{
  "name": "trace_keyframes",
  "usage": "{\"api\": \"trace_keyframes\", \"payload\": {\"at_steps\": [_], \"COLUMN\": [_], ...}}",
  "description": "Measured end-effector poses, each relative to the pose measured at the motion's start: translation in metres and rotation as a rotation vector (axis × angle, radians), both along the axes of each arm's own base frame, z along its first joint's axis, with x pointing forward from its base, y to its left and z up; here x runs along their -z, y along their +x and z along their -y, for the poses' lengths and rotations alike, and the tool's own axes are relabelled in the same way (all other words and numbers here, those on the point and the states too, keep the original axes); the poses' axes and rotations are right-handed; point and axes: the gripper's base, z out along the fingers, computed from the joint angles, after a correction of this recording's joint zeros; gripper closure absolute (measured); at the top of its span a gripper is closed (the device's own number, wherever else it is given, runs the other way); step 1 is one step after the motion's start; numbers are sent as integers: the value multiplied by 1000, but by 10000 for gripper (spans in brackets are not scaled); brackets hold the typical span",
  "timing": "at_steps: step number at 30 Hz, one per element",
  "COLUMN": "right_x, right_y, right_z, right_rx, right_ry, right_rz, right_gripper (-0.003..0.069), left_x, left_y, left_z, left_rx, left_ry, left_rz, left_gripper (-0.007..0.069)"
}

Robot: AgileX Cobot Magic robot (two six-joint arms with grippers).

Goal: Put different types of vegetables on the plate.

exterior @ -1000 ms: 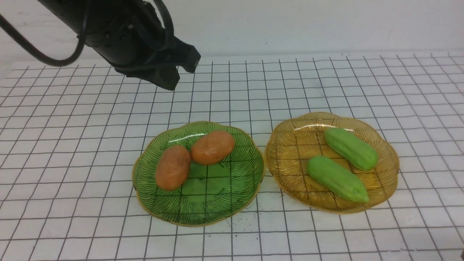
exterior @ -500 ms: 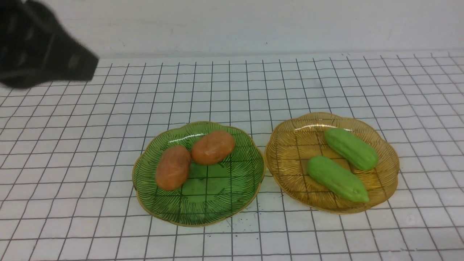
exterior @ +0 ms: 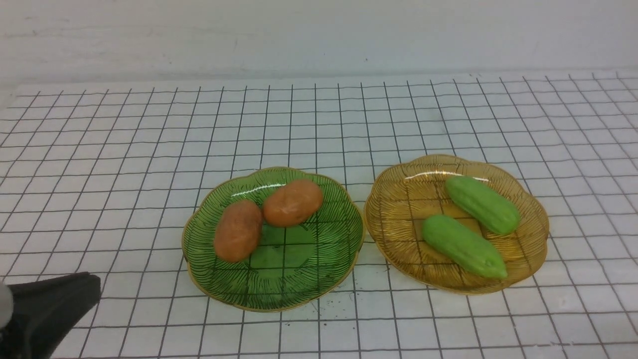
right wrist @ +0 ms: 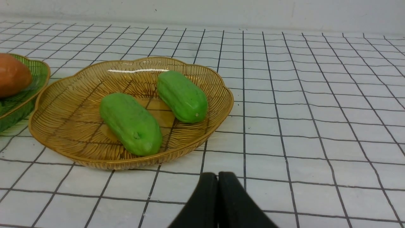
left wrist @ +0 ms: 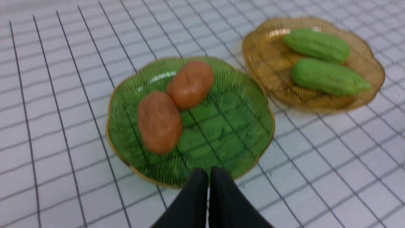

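Two orange-brown potato-like vegetables lie side by side on the green plate. Two light green gourd-like vegetables lie on the amber plate to its right. My left gripper is shut and empty, hovering high above the table, away from the green plate; its dark tip shows at the front view's lower left. My right gripper is shut and empty, short of the amber plate with its two gourds. It does not show in the front view.
The plates stand close together, nearly touching, on a white table with a black grid. A white wall runs along the far edge.
The left arm has swung from the upper left of the front view, above the table, down to the lower left corner. Vegetables and plates have not moved.
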Motion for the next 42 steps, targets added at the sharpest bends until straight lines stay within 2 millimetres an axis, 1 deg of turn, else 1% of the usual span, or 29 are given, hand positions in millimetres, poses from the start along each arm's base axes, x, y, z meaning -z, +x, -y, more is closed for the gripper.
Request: {"api": "trace_keyframes", "payload": {"at_steps": [1, 2, 3, 5, 6, 7, 9, 11, 12, 13, 15, 18, 20, 26, 31, 33, 35, 38, 39, 42], "right_x": [0, 0, 0, 0, 0, 0, 0, 0, 0, 0, 0, 0, 0, 0, 0, 0, 0, 0, 0, 0], "right_y": [0, 0, 0, 0, 0, 0, 0, 0, 0, 0, 0, 0, 0, 0, 0, 0, 0, 0, 0, 0], "right_z": [0, 0, 0, 0, 0, 0, 0, 0, 0, 0, 0, 0, 0, 0, 0, 0, 0, 0, 0, 0], "right_rx": [0, 0, 0, 0, 0, 0, 0, 0, 0, 0, 0, 0, 0, 0, 0, 0, 0, 0, 0, 0], "right_ry": [0, 0, 2, 2, 2, 2, 2, 2, 2, 2, 2, 2, 2, 2, 2, 1, 1, 1, 1, 1], "right_rz": [0, 0, 0, 0, 0, 0, 0, 0, 0, 0, 0, 0, 0, 0, 0, 0, 0, -1, -1, -1], "right_gripper": [673, 673, 673, 673, 673, 673, 673, 673, 673, 673, 673, 673, 673, 673, 673, 673, 673, 673, 673, 673], "left_x": [14, 17, 23, 35, 37, 44, 53, 72, 72, 80, 89, 99, 110, 120, 122, 121, 121, 124, 127, 133], "left_y": [-1, 0, 0, 0, 1, 1, 2, 2, 2, 1, 1, 0, -2, -8, -20, -24, -25, -25, -25, -24], "left_z": [-1, -1, -2, -3, -3, -3, -3, -3, -3, -4, -4, -4, -5, -6, -14, -20, -23, -27, -30, -32], "left_rx": [-11, -14, -27, -43, -45, -51, -55, -58, -58, -59, -59, -59, -58, -49, -52, -100, -144, -196, -240, -289], "left_ry": [-50, -60, -110, -151, -154, -160, -157, -138, -138, -127, -113, -100, -82, -62, -17, -5, 15, 50, 65, 74], "left_rz": [64, 79, 150, 208, 214, 223, 214, 173, 173, 150, 121, 93, 54, 13, 89, 144, 155, 135, 115, 90], "left_gripper": [632, 632, 632, 632, 632, 632, 632, 632, 632, 632, 632, 632, 632, 632, 632, 632, 632, 632, 632, 632]}}
